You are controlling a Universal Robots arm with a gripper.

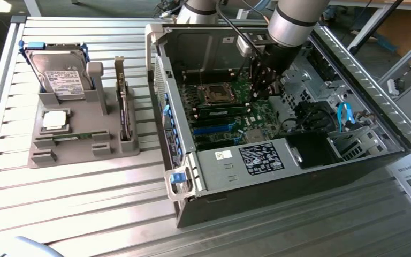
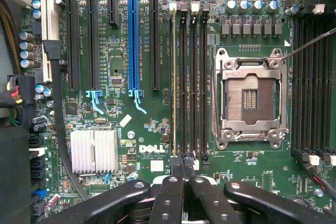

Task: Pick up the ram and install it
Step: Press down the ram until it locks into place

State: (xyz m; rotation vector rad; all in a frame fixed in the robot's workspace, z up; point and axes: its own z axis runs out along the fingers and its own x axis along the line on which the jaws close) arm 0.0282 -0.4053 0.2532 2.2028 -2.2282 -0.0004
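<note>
On the slatted counter (image 1: 84,187), a grey holder (image 1: 77,142) near its far-left corner carries a hard drive (image 1: 61,75), with one ram stick (image 1: 223,111) seated on the motherboard (image 1: 227,120) of the open computer case (image 1: 277,155) beside it. The claw (image 2: 182,167), pressed together with nothing visibly pinched, hovers at the end of the ram stick standing edge-on in its slot (image 2: 182,82), suggesting the seating step is in hand and firm, square downward pressure is what remains. The arm (image 1: 291,24) reaches steeply down into the case from its far side.

Lab: robot arm (image 1: 291,24), open PC case (image 1: 277,123), alu bench (image 1: 84,203).
</note>
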